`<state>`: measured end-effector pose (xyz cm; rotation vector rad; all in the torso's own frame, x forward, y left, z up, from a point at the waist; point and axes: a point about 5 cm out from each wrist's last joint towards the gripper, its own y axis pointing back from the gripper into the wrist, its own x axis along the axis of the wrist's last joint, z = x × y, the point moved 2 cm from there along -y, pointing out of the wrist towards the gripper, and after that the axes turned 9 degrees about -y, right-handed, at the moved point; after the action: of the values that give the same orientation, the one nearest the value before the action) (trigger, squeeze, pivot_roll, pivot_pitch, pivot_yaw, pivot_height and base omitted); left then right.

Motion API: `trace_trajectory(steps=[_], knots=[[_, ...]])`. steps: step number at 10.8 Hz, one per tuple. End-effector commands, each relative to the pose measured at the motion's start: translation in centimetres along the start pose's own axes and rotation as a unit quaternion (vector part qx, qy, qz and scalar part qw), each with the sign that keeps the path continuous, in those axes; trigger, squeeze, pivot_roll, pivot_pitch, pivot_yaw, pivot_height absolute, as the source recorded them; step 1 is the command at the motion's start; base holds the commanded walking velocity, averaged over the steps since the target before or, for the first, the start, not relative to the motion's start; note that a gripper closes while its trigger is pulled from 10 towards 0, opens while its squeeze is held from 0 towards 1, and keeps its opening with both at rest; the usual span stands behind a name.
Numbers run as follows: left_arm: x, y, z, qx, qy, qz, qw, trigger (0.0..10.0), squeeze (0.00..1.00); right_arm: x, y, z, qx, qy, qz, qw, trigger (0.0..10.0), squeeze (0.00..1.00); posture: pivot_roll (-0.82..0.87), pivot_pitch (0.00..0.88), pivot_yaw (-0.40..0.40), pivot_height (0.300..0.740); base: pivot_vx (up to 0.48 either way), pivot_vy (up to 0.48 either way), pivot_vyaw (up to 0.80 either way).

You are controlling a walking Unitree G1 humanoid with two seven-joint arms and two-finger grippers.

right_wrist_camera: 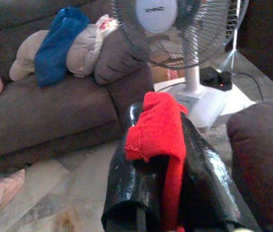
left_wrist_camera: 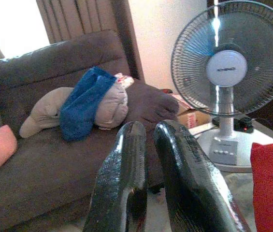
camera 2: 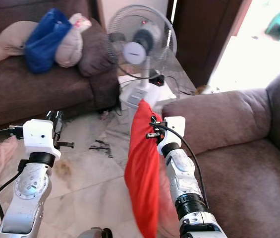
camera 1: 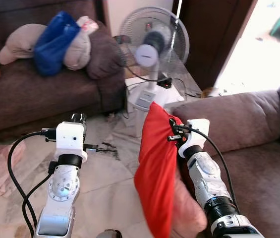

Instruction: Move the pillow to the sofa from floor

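A red pillow [camera 1: 154,168] hangs upright off the floor, pinched at its top corner by my right gripper [camera 1: 172,122]. In the right wrist view the red fabric [right_wrist_camera: 158,125] sits squeezed between the two black fingers. The pillow hangs just left of the brown sofa's armrest [camera 1: 229,124], and the sofa's seat [camera 1: 263,183] lies further right. My left gripper [camera 1: 79,118] is raised over the tiled floor to the left of the pillow, its fingers [left_wrist_camera: 126,159] close together with nothing between them.
A standing fan [camera 1: 152,49] is straight ahead, with a power strip [camera 1: 164,83] and cables at its base. A second dark sofa [camera 1: 30,94] at the back left carries a blue cloth [camera 1: 55,42] and grey cushions. A pinkish cloth [camera 1: 1,163] lies on the floor.
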<state>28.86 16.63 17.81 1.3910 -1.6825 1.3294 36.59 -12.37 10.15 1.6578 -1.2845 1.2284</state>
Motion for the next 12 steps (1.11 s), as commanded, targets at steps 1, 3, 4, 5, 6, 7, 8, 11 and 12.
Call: trace_trajectory(steps=[1, 3, 4, 5, 6, 7, 8, 11, 12], knots=[[-0.39, 0.13, -0.23, 0.003, 0.0, -0.01, 1.0, 10.0, 0.0, 2.7, -0.78, -0.6, 0.017, 0.02, 0.054, 0.998, 10.0, 0.0, 0.17, 0.088, -0.024, 0.74, 0.0, 0.304, 0.0], [-0.43, 0.15, -0.36, 0.005, -0.001, -0.011, 1.0, 10.0, 0.0, 2.86, -0.86, -0.88, 0.023, 0.015, 0.059, 0.998, 10.0, 0.0, 0.17, 0.086, -0.027, 0.74, 0.0, 0.349, 0.0], [-0.47, 0.13, -0.37, 0.006, -0.002, -0.012, 1.0, 10.0, 0.0, 2.84, -0.9, -0.91, 0.023, 0.017, 0.058, 0.998, 10.0, 0.0, 0.17, 0.085, -0.028, 0.74, 0.0, 0.349, 0.0], [-0.54, 0.15, -0.44, 0.007, -0.002, -0.013, 1.0, 10.0, 0.0, 2.91, -0.98, -1.08, 0.025, 0.017, 0.058, 0.998, 10.0, 0.0, 0.17, 0.085, -0.029, 0.74, 0.0, 0.349, 0.0], [-0.58, 0.16, -0.48, 0.008, -0.002, -0.014, 1.0, 10.0, 0.0, 2.98, -1.02, -1.18, 0.027, 0.018, 0.059, 0.998, 10.0, 0.0, 0.17, 0.085, -0.031, 0.74, 0.0, 0.356, 0.0], [-0.62, 0.16, -0.5, 0.011, -0.001, -0.015, 1.0, 10.0, 0.0, 3.03, -1.05, -1.12, 0.029, 0.023, 0.057, 0.998, 10.0, 0.0, 0.17, 0.086, -0.034, 0.74, 0.0, 0.36, 0.0], [-0.61, 0.16, -0.46, 0.012, -0.001, -0.015, 1.0, 10.0, 0.0, 3.05, -1.08, -1.01, 0.027, 0.025, 0.055, 0.998, 10.0, 0.0, 0.17, 0.086, -0.039, 0.74, 0.0, 0.368, 0.0], [-0.8, 0.2, -0.49, 0.017, 0.001, -0.018, 1.0, 10.0, 0.0, 3.24, -1.21, -0.94, 0.028, 0.03, 0.052, 0.998, 10.0, 0.0, 0.16, 0.087, -0.047, 0.74, 0.0, 0.368, 0.0], [-0.99, 0.26, -0.48, 0.019, 0.002, -0.021, 1.0, 10.0, 0.0, 3.25, -1.23, -0.93, 0.028, 0.032, 0.051, 0.998, 10.0, 0.0, 0.16, 0.088, -0.049, 0.74, 0.0, 0.0, 0.0]])
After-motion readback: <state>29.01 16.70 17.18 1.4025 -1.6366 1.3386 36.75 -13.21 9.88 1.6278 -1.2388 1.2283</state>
